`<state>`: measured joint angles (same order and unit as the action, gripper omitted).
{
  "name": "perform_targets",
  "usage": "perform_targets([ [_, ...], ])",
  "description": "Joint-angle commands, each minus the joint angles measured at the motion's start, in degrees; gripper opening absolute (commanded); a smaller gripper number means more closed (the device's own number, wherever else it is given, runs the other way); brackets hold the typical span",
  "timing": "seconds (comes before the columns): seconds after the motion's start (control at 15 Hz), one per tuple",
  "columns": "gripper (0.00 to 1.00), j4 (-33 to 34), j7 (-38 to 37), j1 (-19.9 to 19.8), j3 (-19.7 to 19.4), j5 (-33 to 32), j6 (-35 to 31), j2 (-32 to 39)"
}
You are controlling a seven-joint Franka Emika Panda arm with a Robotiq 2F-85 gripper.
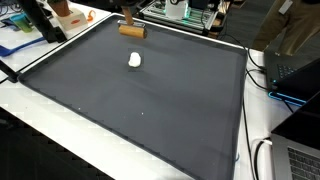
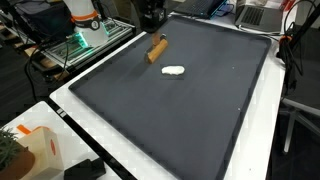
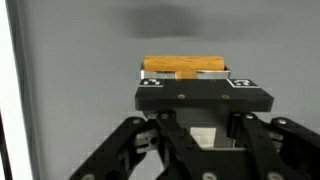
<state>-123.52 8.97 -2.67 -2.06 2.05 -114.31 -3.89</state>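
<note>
Wooden roller is held by its handle between the fingers (image 3: 205,97), long axis nine-to-three; their gap is kept partly open by it.

A robotics lab bench.
A white surface (image 1: 262,120) carries a large dark mat (image 1: 150,95) under a robot gripper (image 3: 188,72), as seen in the wrist view. In the exterior views, the edges are crowded with loose cables (image 2: 296,45), a laptop (image 1: 298,72), an open laptop (image 2: 262,13) and a rack of electronics glowing green (image 2: 82,42). A small potted plant (image 2: 10,150) sits at one corner.
</note>
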Motion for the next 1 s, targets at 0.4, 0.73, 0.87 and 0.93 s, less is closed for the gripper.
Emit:
perform_targets([
  [0.4,0.22,-3.82,-31.02,3.44,4.55,-13.41,-11.42,3.04],
  [0.73,0.22,-4.59,-31.65,5.11,5.21,-13.70,-11.54,4.52],
  [0.87,0.22,-4.10,-30.43,5.50,5.28,-12.24,-10.60,5.23],
  [0.93,0.22,-4.05,-30.33,5.62,5.27,-11.70,-11.05,5.55],
])
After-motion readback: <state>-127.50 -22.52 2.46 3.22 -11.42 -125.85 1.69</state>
